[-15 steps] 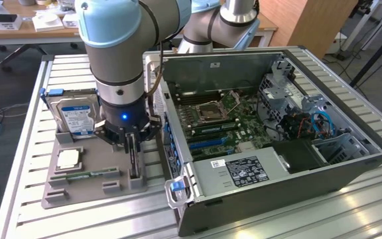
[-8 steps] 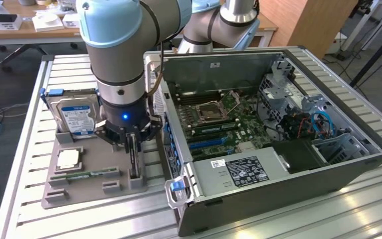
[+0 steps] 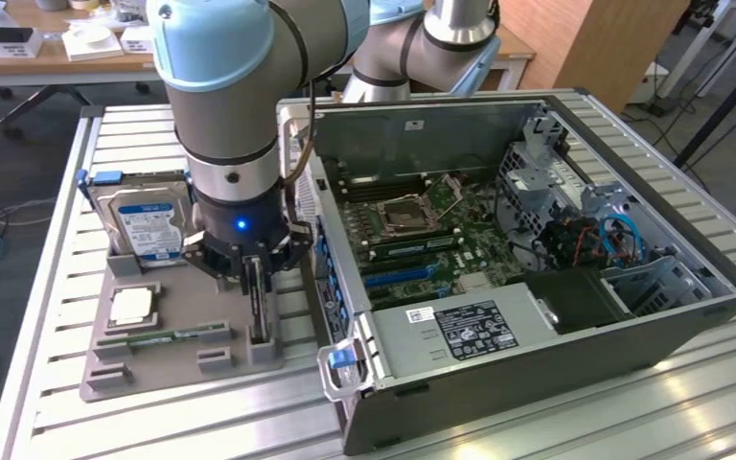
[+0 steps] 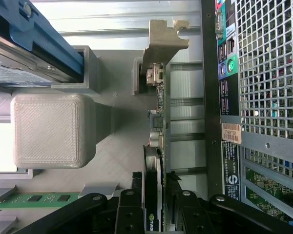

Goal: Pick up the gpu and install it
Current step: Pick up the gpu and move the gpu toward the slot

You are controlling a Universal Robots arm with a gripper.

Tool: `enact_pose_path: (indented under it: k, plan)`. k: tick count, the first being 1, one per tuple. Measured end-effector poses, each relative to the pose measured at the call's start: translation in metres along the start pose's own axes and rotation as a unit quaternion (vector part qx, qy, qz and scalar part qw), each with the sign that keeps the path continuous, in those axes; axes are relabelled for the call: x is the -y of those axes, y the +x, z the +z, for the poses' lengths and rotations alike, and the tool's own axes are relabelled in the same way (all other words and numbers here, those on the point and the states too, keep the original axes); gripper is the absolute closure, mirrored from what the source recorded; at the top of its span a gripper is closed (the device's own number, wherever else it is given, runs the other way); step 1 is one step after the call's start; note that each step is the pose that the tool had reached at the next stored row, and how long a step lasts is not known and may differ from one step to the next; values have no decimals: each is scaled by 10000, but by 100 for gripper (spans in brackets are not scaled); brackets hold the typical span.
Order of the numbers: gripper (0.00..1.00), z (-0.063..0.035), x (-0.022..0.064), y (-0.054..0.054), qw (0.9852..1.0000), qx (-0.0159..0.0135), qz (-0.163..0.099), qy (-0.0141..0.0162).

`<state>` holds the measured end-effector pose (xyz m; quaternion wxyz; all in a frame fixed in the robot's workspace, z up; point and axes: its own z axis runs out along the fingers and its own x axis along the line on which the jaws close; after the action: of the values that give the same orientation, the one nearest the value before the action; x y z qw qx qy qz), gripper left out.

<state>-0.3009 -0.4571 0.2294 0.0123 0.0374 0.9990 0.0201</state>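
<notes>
My gripper [image 3: 257, 287] [image 4: 154, 178] is down over the grey holder tray [image 3: 176, 292] [image 4: 122, 146] on the exterior view's left. Its jaws sit one on each face of the gpu [image 3: 261, 324] [image 4: 160, 97] at a middling width, and they look pressed against it. The gpu stands on its long edge in a slot at the tray's edge nearest the computer case [image 3: 535, 393] [image 4: 268, 73]. In the wrist view its metal end bracket points away from me.

The tray holds other parts. A silver hard drive [image 3: 149, 225] [image 4: 19, 53] with a blue label stands upright in the far pocket. A square processor [image 3: 131, 305] lies flat in the middle, and a green RAM stick [image 3: 170, 337] [image 4: 34, 198] lies in a groove nearer the front.

The case lies open on the table [image 3: 675, 412], just beside the tray, on the exterior view's right. It holds the motherboard [image 3: 420, 230], with the labelled power supply [image 3: 464, 326] in front of it. The case's perforated rear panel runs close alongside the gpu, and the hard drive stands near my arm on the other side.
</notes>
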Motion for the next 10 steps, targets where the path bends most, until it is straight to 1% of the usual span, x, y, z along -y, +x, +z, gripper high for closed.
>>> enact_pose_path:
  k: [2,3,10]
  plan:
    - [68,0,0,0,10000,-1,0,0]
    - [74,0,0,0,10000,-1,0,0]
    - [74,0,0,0,10000,0,0,0]
